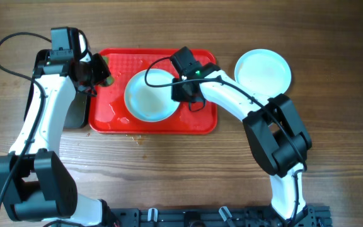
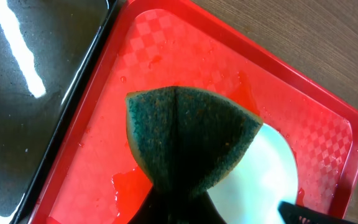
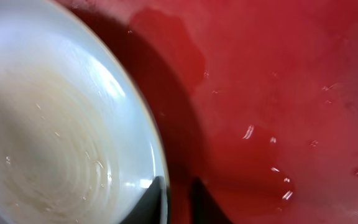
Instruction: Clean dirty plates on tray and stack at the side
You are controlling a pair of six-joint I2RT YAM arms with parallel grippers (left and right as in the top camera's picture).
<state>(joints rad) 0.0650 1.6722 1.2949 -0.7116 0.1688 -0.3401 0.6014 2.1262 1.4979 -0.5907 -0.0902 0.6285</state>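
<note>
A white plate (image 1: 149,96) with a pale brownish film in its middle lies on the wet red tray (image 1: 113,120). My right gripper (image 1: 184,94) is slightly open at its right rim. In the right wrist view the fingers (image 3: 180,200) straddle the plate's edge (image 3: 61,124), which casts a wide shadow on the tray (image 3: 278,93). My left gripper (image 1: 98,72) is shut on a dark green sponge (image 2: 185,140), held above the tray's far left part (image 2: 166,56), apart from the plate (image 2: 269,180). A clean white plate (image 1: 263,70) sits on the table right of the tray.
A black pan (image 1: 74,115) lies against the tray's left side, also in the left wrist view (image 2: 30,106). Water pools on the tray (image 1: 120,115). Small crumbs (image 1: 135,137) lie on the wooden table in front of the tray.
</note>
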